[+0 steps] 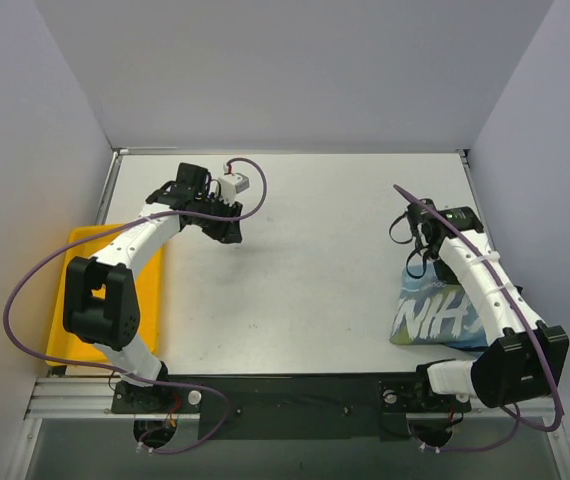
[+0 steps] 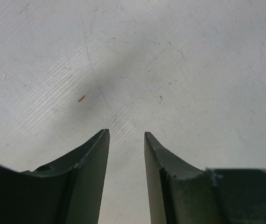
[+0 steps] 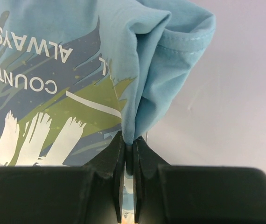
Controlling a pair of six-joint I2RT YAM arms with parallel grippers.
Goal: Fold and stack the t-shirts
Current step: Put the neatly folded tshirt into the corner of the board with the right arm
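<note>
Pinching a bunched edge of the blue shirt, the right pincer sits near the right edge of the table; the left pincer hangs half spread, empty. Folding seems unfinished; no stack shows.

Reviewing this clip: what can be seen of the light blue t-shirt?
The light blue t-shirt is soft knit cloth, bunched in folds at the near right edge of the table, partly under the right arm. Its print has white lettering, including COUNTRY and ALWAYS, over dark blue and green strokes. A stitched hem shows. The right claw is shut on a fold of it.
</note>
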